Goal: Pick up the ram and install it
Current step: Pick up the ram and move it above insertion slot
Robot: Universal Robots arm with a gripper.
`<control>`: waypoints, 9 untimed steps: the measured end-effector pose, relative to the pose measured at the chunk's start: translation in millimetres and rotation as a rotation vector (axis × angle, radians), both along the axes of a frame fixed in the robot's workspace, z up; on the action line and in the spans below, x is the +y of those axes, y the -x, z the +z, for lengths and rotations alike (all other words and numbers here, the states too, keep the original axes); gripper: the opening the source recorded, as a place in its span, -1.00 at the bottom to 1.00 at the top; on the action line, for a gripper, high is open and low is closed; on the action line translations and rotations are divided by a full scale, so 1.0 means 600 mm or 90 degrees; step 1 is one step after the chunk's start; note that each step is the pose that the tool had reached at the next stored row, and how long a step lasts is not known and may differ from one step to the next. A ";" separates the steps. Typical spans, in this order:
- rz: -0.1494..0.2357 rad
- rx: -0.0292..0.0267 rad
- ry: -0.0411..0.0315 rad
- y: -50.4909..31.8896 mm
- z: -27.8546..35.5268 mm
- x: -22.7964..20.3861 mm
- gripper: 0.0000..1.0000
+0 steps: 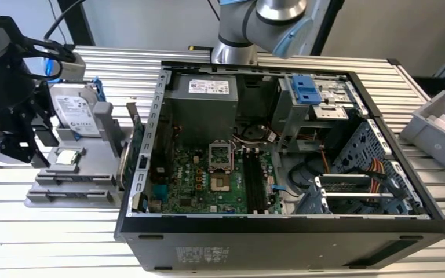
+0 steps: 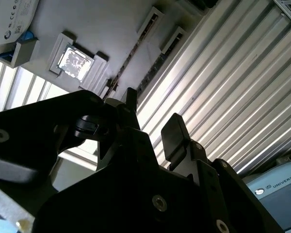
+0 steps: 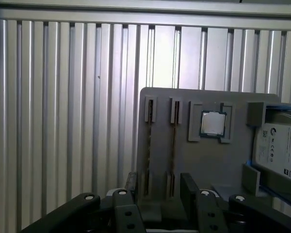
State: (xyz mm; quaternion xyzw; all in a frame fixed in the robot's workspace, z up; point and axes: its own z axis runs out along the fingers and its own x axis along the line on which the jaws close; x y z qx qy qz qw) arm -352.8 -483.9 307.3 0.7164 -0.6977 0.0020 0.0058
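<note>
The ram (image 3: 173,145) stands on edge as a thin strip in a slot of the grey holder (image 3: 203,165), and its edge also shows in the second wrist view (image 2: 129,59). A second thin strip sits in the slot beside it. My gripper (image 3: 160,187) hangs above the holder's slotted end, open, with both slots between its two black fingers (image 3: 189,187). In the second wrist view the gripper (image 2: 153,109) holds nothing. In the exterior view the gripper (image 1: 43,147) is at the left, beside the holder (image 1: 72,197). The motherboard's black slots (image 1: 257,185) lie inside the open computer case (image 1: 284,229).
A silver hard drive (image 1: 76,113) in a blue frame and a small square CPU chip (image 1: 66,156) sit on the same holder. The arm's base (image 1: 234,52) stands behind the case. At the exterior view's right, a grey bin (image 1: 435,136) rests on the ribbed metal table (image 1: 44,243).
</note>
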 end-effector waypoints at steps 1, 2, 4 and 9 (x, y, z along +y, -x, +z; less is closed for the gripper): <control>0.000 0.0000 0.0005 0.000 -0.001 0.0000 1.00; 0.000 0.0000 0.0008 0.000 -0.002 0.0000 1.00; 0.000 -0.0001 0.0011 0.000 -0.005 0.0000 1.00; 0.000 0.0000 0.0036 0.001 -0.012 0.0000 1.00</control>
